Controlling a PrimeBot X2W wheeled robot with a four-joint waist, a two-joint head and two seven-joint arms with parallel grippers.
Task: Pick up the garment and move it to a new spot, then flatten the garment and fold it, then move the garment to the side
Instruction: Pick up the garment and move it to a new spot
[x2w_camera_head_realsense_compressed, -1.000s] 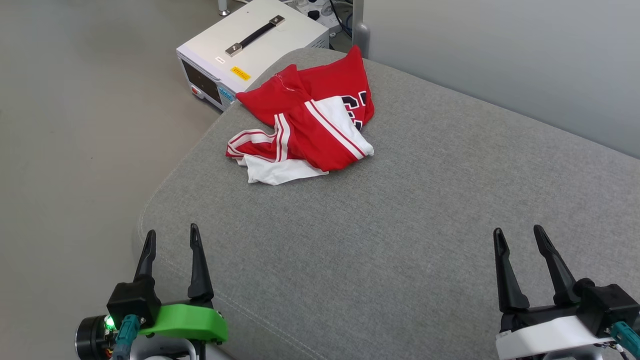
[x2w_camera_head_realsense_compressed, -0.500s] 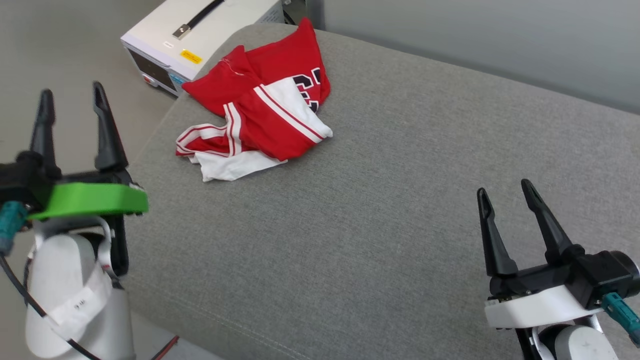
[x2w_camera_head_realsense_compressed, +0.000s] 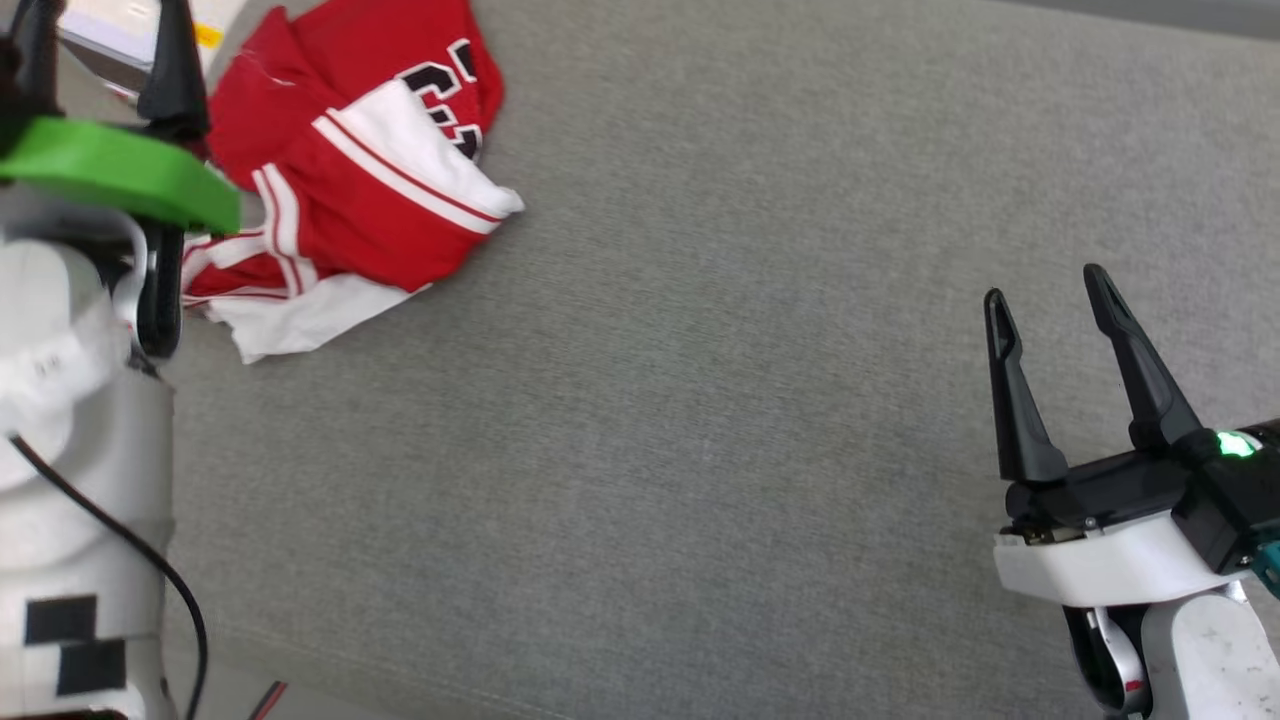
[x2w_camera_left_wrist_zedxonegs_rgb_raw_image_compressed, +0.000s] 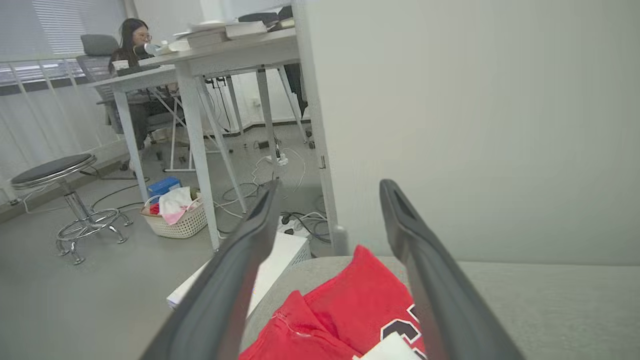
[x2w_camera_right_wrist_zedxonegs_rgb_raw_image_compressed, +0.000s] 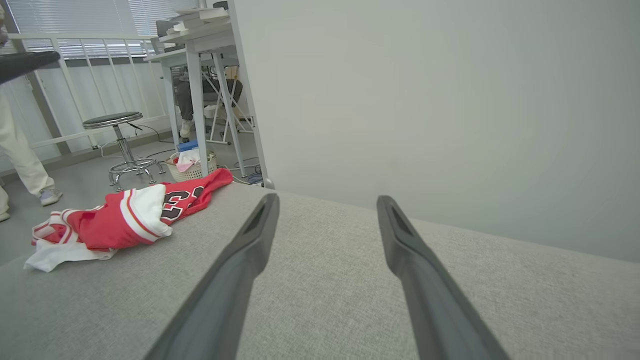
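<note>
Fingers of my left gripper (x2w_camera_left_wrist_zedxonegs_rgb_raw_image_compressed: 330, 190) stand spread wide with nothing between them, and those of my right gripper (x2w_camera_head_realsense_compressed: 1044, 283) are parted just as far, also bare.

My left pair hangs high, short of the far left corner of the grey cushion (x2w_camera_head_realsense_compressed: 700, 450), to the left of the garment (x2w_camera_head_realsense_compressed: 370, 190). From my left wrist, the red cloth shows low between the two fingers, its pointed far end reaching toward the cushion's far edge. I see no contact between fingers and cloth. From my head, my left arm covers the heap's left border.

My right pair is over the right part of the cushion, well apart from the garment, which lies off to its left and farther away.

The garment is a crumpled heap, not flat. Its long axis runs on a slant from the near left, where a white flap and striped trim lie on the cushion, up to the far end, where plain red cloth comes to a peak. A white sleeve with a red stripe is folded over the middle, its end pointing right. Part of the black, white-outlined print peeks out just beyond that sleeve, on the side toward the far edge.

A white box (x2w_camera_left_wrist_zedxonegs_rgb_raw_image_compressed: 280, 260) sits on the floor just beside that corner of the cushion.
</note>
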